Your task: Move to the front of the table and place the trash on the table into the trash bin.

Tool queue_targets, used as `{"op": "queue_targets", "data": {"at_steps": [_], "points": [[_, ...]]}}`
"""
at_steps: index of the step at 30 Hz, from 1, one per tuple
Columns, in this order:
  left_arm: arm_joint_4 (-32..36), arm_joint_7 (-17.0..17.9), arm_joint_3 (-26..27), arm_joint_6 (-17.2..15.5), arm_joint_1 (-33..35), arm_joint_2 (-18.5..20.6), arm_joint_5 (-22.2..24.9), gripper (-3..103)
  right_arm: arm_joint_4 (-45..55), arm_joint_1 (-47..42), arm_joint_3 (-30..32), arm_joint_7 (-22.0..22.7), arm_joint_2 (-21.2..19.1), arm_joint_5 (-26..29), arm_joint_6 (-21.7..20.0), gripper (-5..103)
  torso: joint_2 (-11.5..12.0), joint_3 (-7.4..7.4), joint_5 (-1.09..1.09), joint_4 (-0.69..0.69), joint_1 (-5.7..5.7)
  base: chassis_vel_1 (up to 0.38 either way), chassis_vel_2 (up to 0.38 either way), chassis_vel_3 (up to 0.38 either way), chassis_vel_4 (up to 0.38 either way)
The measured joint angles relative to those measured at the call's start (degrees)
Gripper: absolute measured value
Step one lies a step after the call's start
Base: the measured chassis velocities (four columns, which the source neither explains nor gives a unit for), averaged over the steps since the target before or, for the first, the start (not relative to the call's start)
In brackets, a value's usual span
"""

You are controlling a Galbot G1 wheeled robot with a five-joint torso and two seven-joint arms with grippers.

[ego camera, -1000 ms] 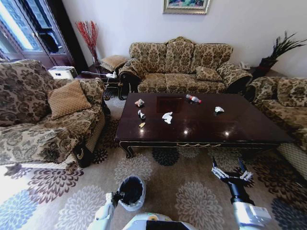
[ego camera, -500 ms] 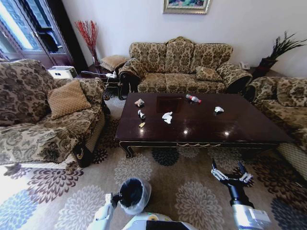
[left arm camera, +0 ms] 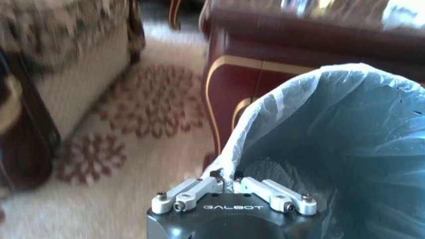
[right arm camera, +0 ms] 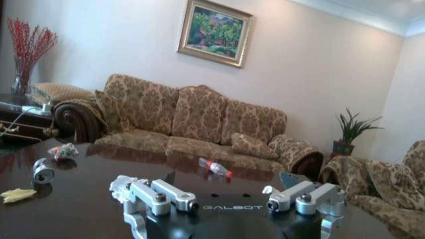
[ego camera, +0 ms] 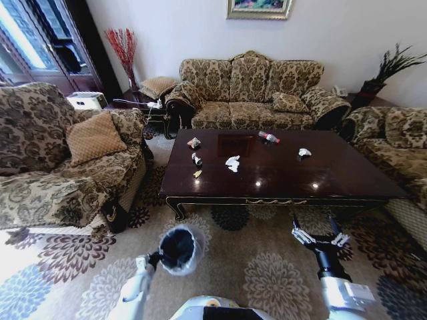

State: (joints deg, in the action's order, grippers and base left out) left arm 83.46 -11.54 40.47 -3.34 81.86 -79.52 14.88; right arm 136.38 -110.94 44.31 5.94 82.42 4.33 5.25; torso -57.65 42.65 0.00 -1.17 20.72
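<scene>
Black trash bin [ego camera: 177,249], base hidden, in left gripper [left arm camera: 229,187].

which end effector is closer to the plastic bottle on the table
Right. The right end effector hangs open before the table's front edge, below the bottle. The left end effector sits farther left, clamping the trash bin.

This is a home living room. A three-seat sofa [ego camera: 250,90] in gold-brown damask stands against the far wall, with matching armchairs at the left [ego camera: 63,163] and the right [ego camera: 390,143]. They ring a glossy dark mahogany coffee table [ego camera: 280,175] with a carved apron. The floor carries a carpet [ego camera: 73,267] patterned with large flower medallions. A framed landscape painting [ego camera: 259,8] hangs above the sofa. A vase of red branches [ego camera: 125,50] stands in the left corner, and a potted plant [ego camera: 387,70] on the right.
</scene>
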Motion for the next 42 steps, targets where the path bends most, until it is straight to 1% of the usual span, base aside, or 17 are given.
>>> {"op": "queue_targets", "data": {"at_steps": [1, 2, 6, 7, 10, 11, 14, 16, 17, 18, 20, 22, 25, 28, 34, 39, 42], "points": [[2.6, -0.1, 0.5, -0.2, 1.5, 0.3, 0.1, 2, 0.1, 0.0, 0.4, 0.0, -0.2, 0.1, -0.3, 100, 0.0, 0.00, -0.01, 0.00, 0.00, 0.000, 0.000, 0.000, 0.000], [2.6, -0.1, 0.5, -0.2, 1.5, 0.3, 0.1, 2, 0.1, 0.0, 0.4, 0.0, -0.2, 0.1, -0.3, 100, 0.0, 0.00, -0.01, 0.00, 0.00, 0.000, 0.000, 0.000, 0.000], [15.3, -0.1, 3.5, -2.1, 8.3, 0.8, 1.3, 2, 0.2, 1.1, 1.5, 0.0, -1.2, 0.7, -2.1, 100, 0.0, 0.00, 0.00, -0.02, 0.00, 0.000, 0.000, 0.000, 0.000], [15.3, -0.1, 3.5, -2.1, 8.3, 0.8, 1.3, 2, 0.2, 1.1, 1.5, 0.0, -1.2, 0.7, -2.1, 100, 0.0, 0.00, 0.00, -0.02, 0.00, 0.000, 0.000, 0.000, 0.000], [24.7, -0.7, 6.2, -3.2, 12.7, 0.9, 3.1, 2, 0.2, 2.5, 1.8, 0.0, -1.7, 1.5, -3.6, 100, 0.0, 0.00, 0.00, -0.02, 0.00, 0.000, 0.000, 0.000, 0.000], [24.7, -0.7, 6.2, -3.2, 12.7, 0.9, 3.1, 2, 0.2, 2.5, 1.8, 0.0, -1.7, 1.5, -3.6, 100, 0.0, 0.00, 0.00, -0.02, 0.00, 0.000, 0.000, 0.000, 0.000], [32.1, -0.3, 8.9, -4.8, 13.8, 0.5, 4.7, 2, 0.2, 3.3, 1.8, -0.6, -1.8, 2.0, -4.4, 100, 0.0, 0.00, 0.00, -0.01, 0.00, 0.000, 0.000, 0.000, 0.000], [36.9, 0.9, 10.2, -6.6, 13.4, 0.1, 5.2, 2, 0.4, 3.4, 1.5, -1.6, -1.7, 2.0, -4.7, 100, 0.0, 0.00, 0.00, -0.01, 0.00, 0.000, 0.000, 0.000, 0.000], [38.5, 1.5, 10.5, -7.2, 13.0, -0.1, 5.2, 2, 0.5, 3.4, 1.4, -1.8, -1.6, 1.9, -4.8, 100, 0.0, 0.00, 0.01, -0.01, 0.00, 0.000, 0.000, 0.000, 0.000], [38.5, 1.5, 10.5, -7.2, 13.0, -0.1, 5.2, 2, 0.5, 3.4, 1.4, -1.8, -1.6, 1.9, -4.8, 100, 0.0, 0.00, 0.01, -0.01, 0.00, 0.000, 0.000, 0.000, 0.000], [42.5, 3.4, 10.7, -8.8, 11.7, -0.5, 5.8, 2, 0.9, 3.4, 0.9, -2.3, -1.4, 1.9, -4.8, 100, 0.0, 0.00, 0.01, 0.00, 0.00, 0.000, 0.000, 0.000, 0.000], [43.6, 4.1, 10.6, -9.0, 11.3, -0.6, 5.9, 2, 1.0, 3.3, 0.9, -2.4, -1.4, 1.8, -4.8, 100, 0.0, 0.00, 0.01, 0.00, 0.00, 0.000, 0.000, 0.000, 0.000], [47.2, 6.6, 9.1, -8.9, 10.1, -1.2, 5.9, 2, 1.4, 3.3, 0.8, -2.6, -1.2, 1.6, -4.7, 100, 0.0, 0.00, 0.00, 0.00, 0.00, 0.000, 0.000, 0.000, 0.000], [49.2, 7.8, 7.7, -8.4, 10.2, -1.8, 4.8, 2, 1.6, 3.4, 0.8, -2.3, -1.0, 1.0, -5.2, 100, 0.0, 0.00, 0.01, 0.00, 0.00, 0.000, 0.000, 0.000, 0.000], [50.0, 8.8, 7.1, -8.4, 10.3, -1.6, 4.7, 2, 1.5, 3.5, 0.1, -2.1, -0.6, 0.0, -6.3, 100, 0.0, 0.00, 0.01, 0.00, 0.00, 0.000, 0.000, 0.000, 0.000], [48.8, 9.4, 7.4, -8.3, 10.4, -1.1, 5.4, 2, 1.2, 4.1, -0.6, -2.1, -0.5, -0.8, -7.2, 100, 0.0, 0.00, 0.00, 0.00, 0.00, 0.000, 0.000, 0.000, 0.000], [48.5, 9.4, 7.6, -8.0, 10.6, -1.0, 6.0, 2, 1.2, 4.7, -0.9, -2.0, -0.5, -1.0, -8.5, 100, 0.0, 0.00, 0.00, -0.01, 0.00, 0.000, 0.000, 0.000, 0.000]]}}
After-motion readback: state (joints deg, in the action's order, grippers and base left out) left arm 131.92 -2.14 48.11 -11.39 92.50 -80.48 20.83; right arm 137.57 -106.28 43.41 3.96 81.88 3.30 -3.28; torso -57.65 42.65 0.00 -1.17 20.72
